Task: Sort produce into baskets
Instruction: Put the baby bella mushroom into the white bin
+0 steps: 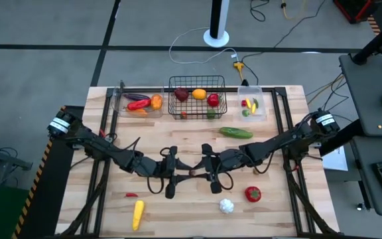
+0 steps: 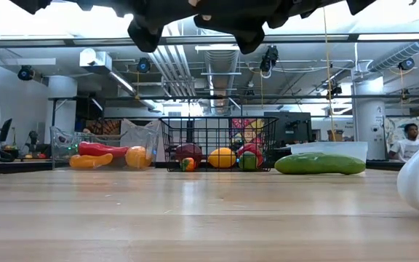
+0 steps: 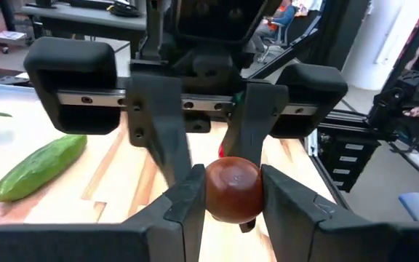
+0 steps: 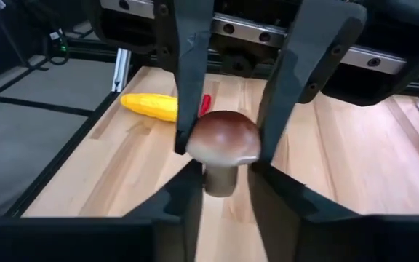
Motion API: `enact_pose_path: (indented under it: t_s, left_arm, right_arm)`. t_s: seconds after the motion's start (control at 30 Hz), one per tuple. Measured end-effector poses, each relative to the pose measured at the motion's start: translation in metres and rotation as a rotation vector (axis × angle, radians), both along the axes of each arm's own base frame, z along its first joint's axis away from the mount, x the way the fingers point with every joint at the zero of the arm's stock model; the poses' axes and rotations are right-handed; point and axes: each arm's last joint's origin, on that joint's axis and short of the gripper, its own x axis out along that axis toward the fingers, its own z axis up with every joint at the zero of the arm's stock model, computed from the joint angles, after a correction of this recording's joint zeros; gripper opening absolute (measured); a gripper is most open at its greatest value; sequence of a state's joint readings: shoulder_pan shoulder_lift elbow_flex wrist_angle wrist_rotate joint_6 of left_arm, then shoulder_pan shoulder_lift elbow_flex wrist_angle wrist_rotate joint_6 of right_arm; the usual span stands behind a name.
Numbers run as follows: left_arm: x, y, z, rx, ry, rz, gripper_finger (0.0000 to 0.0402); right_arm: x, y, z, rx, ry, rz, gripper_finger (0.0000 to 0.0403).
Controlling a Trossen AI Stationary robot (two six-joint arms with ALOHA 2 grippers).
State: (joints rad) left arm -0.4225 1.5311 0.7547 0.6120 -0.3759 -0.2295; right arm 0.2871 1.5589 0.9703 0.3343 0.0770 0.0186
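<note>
A toy mushroom (image 4: 222, 138) with a brown cap and pale stem hangs above the table's middle, between my two grippers. My left gripper (image 3: 233, 191) comes from the table's left and is shut on the cap. My right gripper (image 4: 224, 185) comes from the right and is closing on the stem. In the high view they meet tip to tip, left gripper (image 1: 176, 172) and right gripper (image 1: 207, 170). A green cucumber (image 1: 235, 133), a red tomato (image 1: 253, 194), white garlic (image 1: 226, 206), yellow corn (image 1: 138, 214) and a small red pepper (image 1: 131, 195) lie on the table. My left gripper pinches the mushroom's brown cap (image 3: 233, 175) between its two fingers, one on each side. The fingers come nearly level from the table's left. The mushroom is clear of the table. My right gripper has the pale stem (image 4: 219, 180) between its two fingers, under the cap. The fingers come nearly level from the table's right, facing the left gripper. The stem points toward my right gripper.
At the far edge stand a black wire basket (image 1: 197, 85), a wide clear bin (image 1: 121, 99) and a smaller clear bin (image 1: 262, 106), each with produce inside. Bare wood lies between the cucumber and the near items.
</note>
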Motion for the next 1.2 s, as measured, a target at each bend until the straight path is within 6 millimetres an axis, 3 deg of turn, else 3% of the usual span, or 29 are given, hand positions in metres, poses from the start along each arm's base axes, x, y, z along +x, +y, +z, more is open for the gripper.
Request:
enact_pose_path:
  t_s: [0.27,0.57,0.73,0.83,0.97,1.2]
  left_arm:
    - [0.0,0.0,0.0,-0.043,0.005,0.013,0.0118]
    - [-0.001,0.0,-0.004,-0.076,0.037,0.024,0.0168]
    - [-0.005,0.001,-0.004,-0.077,0.099,-0.005,0.0202]
    - [-0.012,0.001,-0.005,-0.137,0.184,-0.017,0.0207]
    - [-0.023,0.004,-0.011,-0.202,0.32,0.038,0.0207]
    - [-0.025,0.002,-0.013,-0.229,0.346,0.054,0.0207]
  right_arm:
    - [-0.001,0.0,-0.001,-0.037,0.008,0.01,0.0026]
    - [-0.001,-0.003,-0.004,-0.036,0.059,0.0,0.0023]
    - [0.001,-0.012,-0.001,-0.038,0.221,-0.037,0.0023]
    - [-0.001,-0.026,0.005,-0.065,0.413,-0.121,0.0023]
    - [-0.011,-0.053,0.017,-0.183,0.637,-0.368,0.0023]
    - [-0.033,-0.119,0.037,-0.221,0.879,-0.788,0.0023]
